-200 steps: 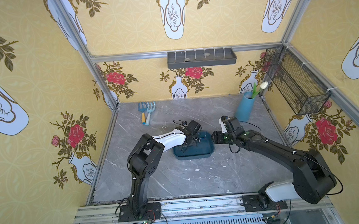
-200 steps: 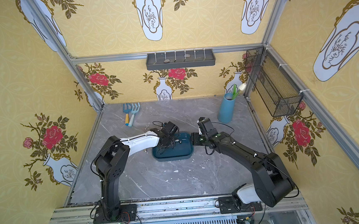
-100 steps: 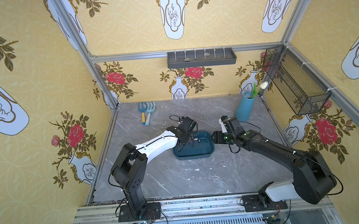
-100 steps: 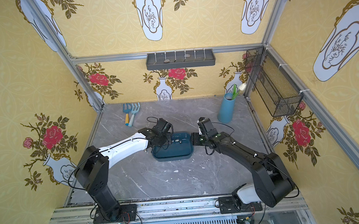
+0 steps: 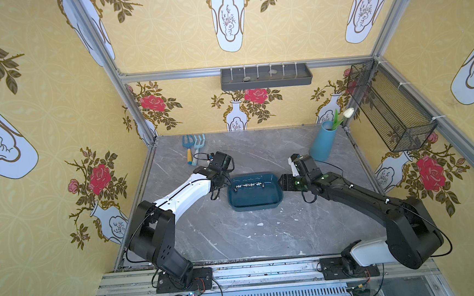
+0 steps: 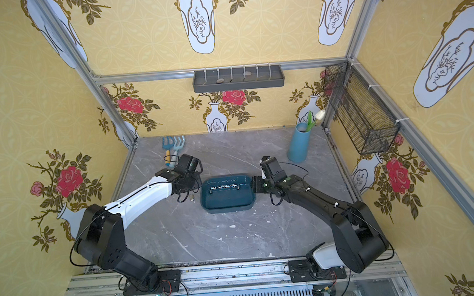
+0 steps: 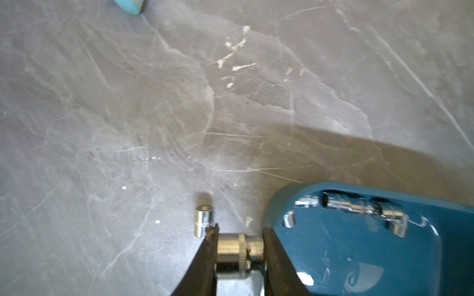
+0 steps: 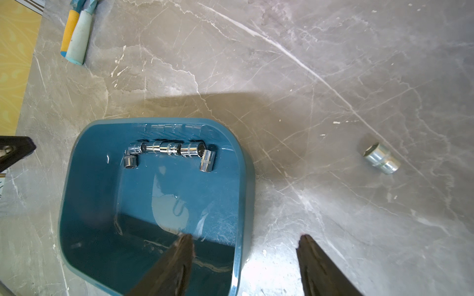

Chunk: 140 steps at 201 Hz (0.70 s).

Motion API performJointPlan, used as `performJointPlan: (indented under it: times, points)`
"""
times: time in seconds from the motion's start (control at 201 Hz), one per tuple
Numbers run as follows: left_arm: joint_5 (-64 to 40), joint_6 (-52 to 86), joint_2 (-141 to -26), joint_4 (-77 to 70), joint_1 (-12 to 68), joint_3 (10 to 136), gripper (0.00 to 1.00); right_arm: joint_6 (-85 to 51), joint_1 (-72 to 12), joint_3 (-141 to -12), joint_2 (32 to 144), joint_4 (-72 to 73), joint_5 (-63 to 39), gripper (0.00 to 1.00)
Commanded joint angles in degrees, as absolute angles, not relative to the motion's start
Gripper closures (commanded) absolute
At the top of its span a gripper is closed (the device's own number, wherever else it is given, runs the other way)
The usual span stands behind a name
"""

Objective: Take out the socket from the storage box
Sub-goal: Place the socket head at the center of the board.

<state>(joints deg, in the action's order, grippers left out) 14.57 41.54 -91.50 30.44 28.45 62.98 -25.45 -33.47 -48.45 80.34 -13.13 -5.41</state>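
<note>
Just outside the storage box [image 7: 346, 251], over the grey surface [image 7: 128, 115], the left tool [image 7: 240, 229] pinches a knurled socket [image 7: 238, 249] crosswise between its narrowed jaws. Beside one fingertip a small socket [image 7: 204, 221] lies on its side on the surface. Inside the box a row of sockets [image 8: 166, 148] lies along one wall. At the box's other end the right tool [image 8: 245, 237] gapes wide, straddling the wall and gripping nothing; a loose socket [image 8: 381, 159] lies apart on the surface.
</note>
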Motion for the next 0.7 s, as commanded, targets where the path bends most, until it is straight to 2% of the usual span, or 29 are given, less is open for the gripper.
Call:
performJointPlan:
  times: [0.0, 0.229, 0.692]
  points:
    - [14.1, 40.6, -92.3, 28.0, 25.8, 60.8, 0.72, -25.6, -33.6, -48.4, 80.6, -11.2, -5.3, 0.31]
    - [12.8, 40.4, -96.2, 25.2, 21.0, 58.3, 0.72, -25.6, -33.6, -48.4, 81.0, -11.2, -5.1, 0.31]
    - [11.9, 40.5, -100.3, 23.4, 19.0, 57.3, 0.72, -25.8, -33.6, -47.9, 81.4, -11.5, -5.1, 0.31]
